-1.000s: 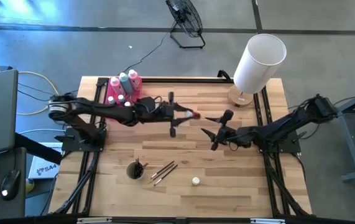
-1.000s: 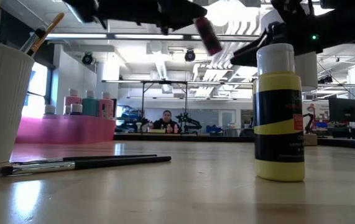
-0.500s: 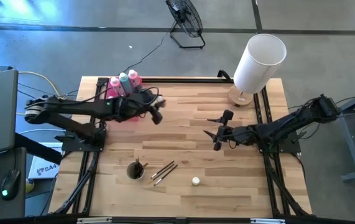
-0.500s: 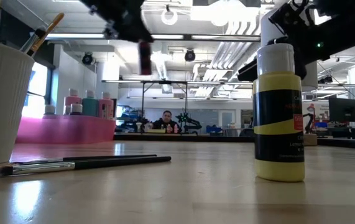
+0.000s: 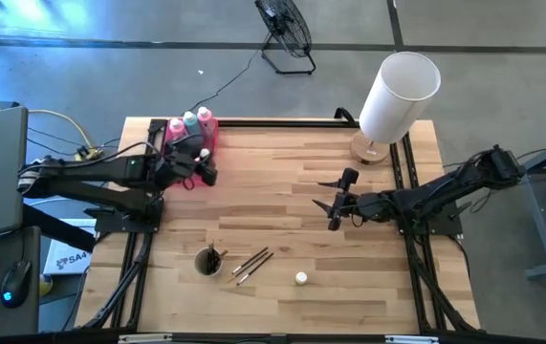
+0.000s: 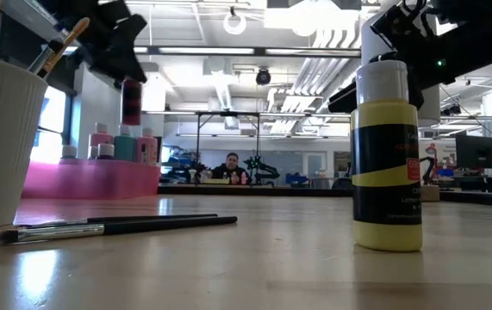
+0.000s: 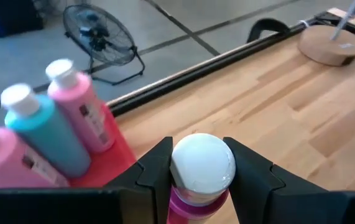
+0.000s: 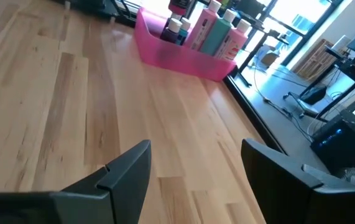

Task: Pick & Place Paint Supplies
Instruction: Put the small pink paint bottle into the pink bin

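A magenta squeeze bottle (image 6: pixel 131 102) with a white cap (image 7: pixel 202 163) hangs upright over the near right corner of the pink tray (image 6: pixel 90 179). My left gripper (image 5: pixel 202 166) is shut on it. Two pink bottles and a teal bottle (image 7: pixel 40 134) stand in the tray with small pots. My right gripper (image 5: pixel 335 206) hovers open over the table's middle right, with nothing between its fingers. Near the front edge stands a yellow bottle (image 6: pixel 388 155), and thin brushes (image 5: pixel 251 265) lie flat beside it. My left gripper pinches the magenta bottle at its top end, with the white cap (image 7: pixel 180 180) between the two fingers (image 7: pixel 155 171). The fingers reach in from the table's left, slanting a little downward. The bottle hangs upright below them, its body (image 6: pixel 131 108) clear of the tray.
A white ribbed cup (image 5: pixel 208 261) holding brushes stands near the front left. A big white cylinder lampshade (image 5: pixel 399 91) on a wooden base stands at the far right corner. Bare wood lies between the tray and my right gripper.
My left gripper has carried the magenta bottle from above the table's middle toward the left edge, up to the pink tray. Its wrist has rolled, and the bottle has gone from tilted to upright. My right gripper has dipped and turned slightly.
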Controlling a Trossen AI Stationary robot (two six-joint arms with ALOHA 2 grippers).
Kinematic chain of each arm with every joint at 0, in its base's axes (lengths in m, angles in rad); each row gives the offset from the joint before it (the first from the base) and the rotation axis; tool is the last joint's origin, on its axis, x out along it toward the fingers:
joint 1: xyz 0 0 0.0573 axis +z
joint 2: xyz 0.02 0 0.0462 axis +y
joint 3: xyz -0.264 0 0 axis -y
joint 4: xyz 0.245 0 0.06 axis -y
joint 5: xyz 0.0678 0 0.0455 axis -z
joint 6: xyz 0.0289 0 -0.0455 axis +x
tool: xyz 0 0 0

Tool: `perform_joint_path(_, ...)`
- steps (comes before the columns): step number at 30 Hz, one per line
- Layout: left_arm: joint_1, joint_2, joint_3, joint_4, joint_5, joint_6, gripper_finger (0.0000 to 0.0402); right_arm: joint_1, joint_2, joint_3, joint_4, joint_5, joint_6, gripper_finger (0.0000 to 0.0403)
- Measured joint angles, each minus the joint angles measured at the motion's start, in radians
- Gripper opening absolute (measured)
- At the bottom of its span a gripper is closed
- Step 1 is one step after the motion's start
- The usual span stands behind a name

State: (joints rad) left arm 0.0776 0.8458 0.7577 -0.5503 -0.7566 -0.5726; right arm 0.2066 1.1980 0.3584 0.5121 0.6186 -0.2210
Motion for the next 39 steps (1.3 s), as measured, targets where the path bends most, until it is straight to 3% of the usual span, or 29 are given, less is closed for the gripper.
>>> perform_joint_path(13,0.0,-0.214,-0.217,-0.006,-0.038,-0.14,0.0122,0.0,0.0,0.0,-0.003,-0.005,0.019,0.0245)
perform_joint_path(19,0.0,-0.249,-0.219,-0.044,-0.04,-0.132,0.0122,0.0,0.0,0.0,0.0,-0.005,0.042,0.0245)
perform_joint_path(25,0.0,-0.351,-0.214,-0.153,0.022,-0.192,0.0122,0.0,0.0,0.0,0.0,-0.005,0.042,0.0245)
perform_joint_path(32,0.001,-0.428,-0.216,-0.367,-0.068,-0.354,0.0122,0.0,0.0,0.0,0.002,0.003,0.042,0.0245)
perform_joint_path(39,0.0,-0.41,-0.332,-0.266,-0.143,-0.378,0.0122,0.0,0.0,0.0,0.053,0.011,0.037,0.0245)
